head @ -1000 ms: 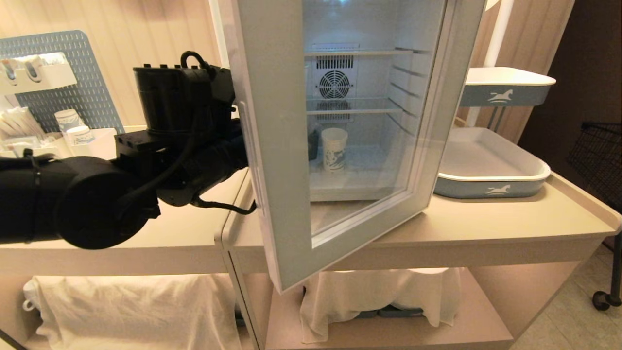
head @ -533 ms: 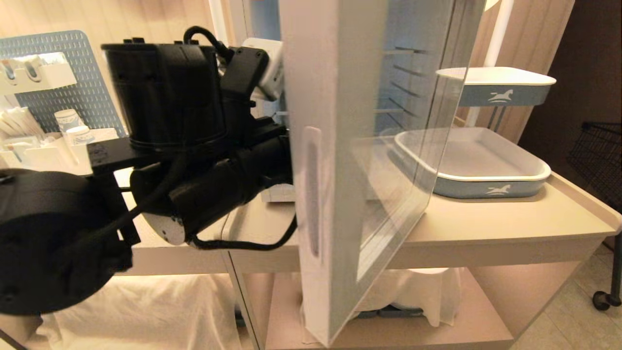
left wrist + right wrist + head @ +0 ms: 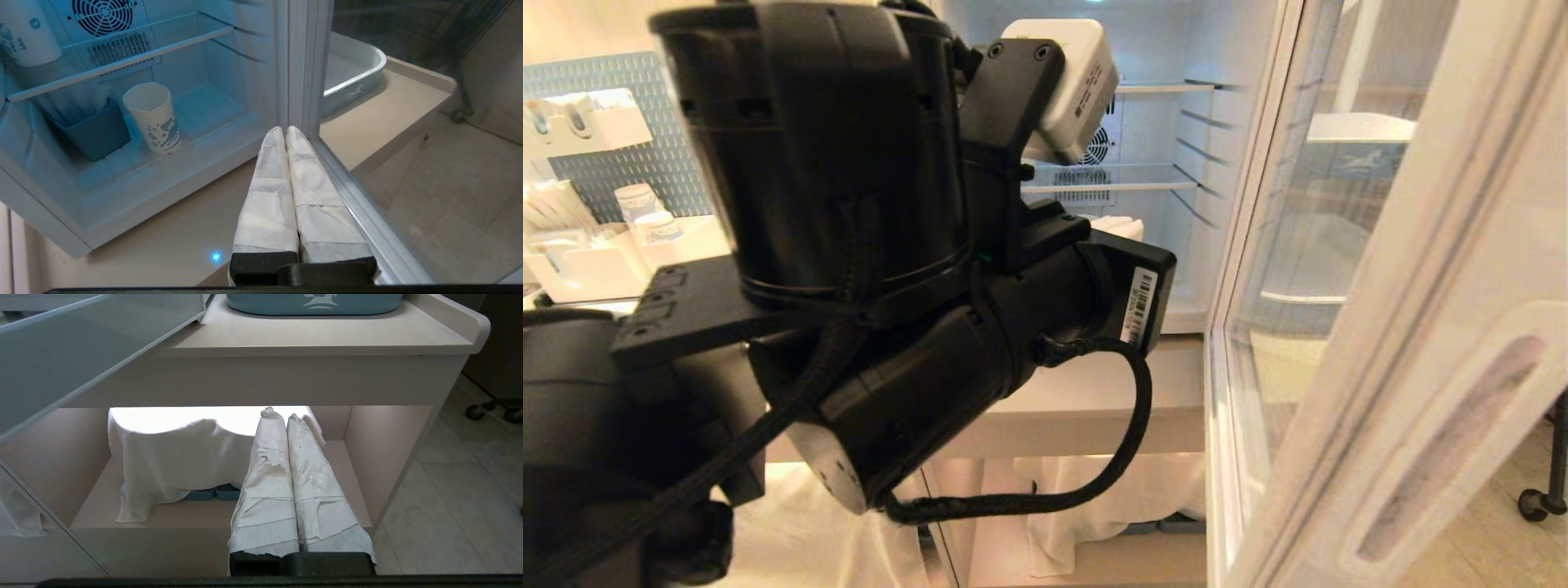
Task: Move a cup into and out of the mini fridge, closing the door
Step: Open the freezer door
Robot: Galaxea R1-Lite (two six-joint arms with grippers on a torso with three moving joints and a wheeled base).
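Note:
The mini fridge [image 3: 122,204] stands open on the beige counter, lit inside. On its floor the cup [image 3: 153,118], white with a blue print, stands upright next to a dark teal bin [image 3: 96,132]. The door [image 3: 1421,327] is swung wide to the right. My left gripper [image 3: 284,130] is shut and empty, its taped fingertips beside the door's [image 3: 359,204] inner frame near the hinge. In the head view my left arm [image 3: 890,286] covers most of the fridge opening and hides the cup. My right gripper [image 3: 280,414] is shut and empty, parked low before the counter's lower shelf.
A blue-grey tray [image 3: 355,77] sits on the counter beyond the door. A white cloth [image 3: 171,457] drapes over bins on the lower shelf. A pegboard with paper cups [image 3: 637,204] stands at far left. A cart wheel [image 3: 1535,505] is on the floor at right.
The door has swung from nearly facing me to wide open on the right. My left arm swept right with it and now fills the front of the fridge.

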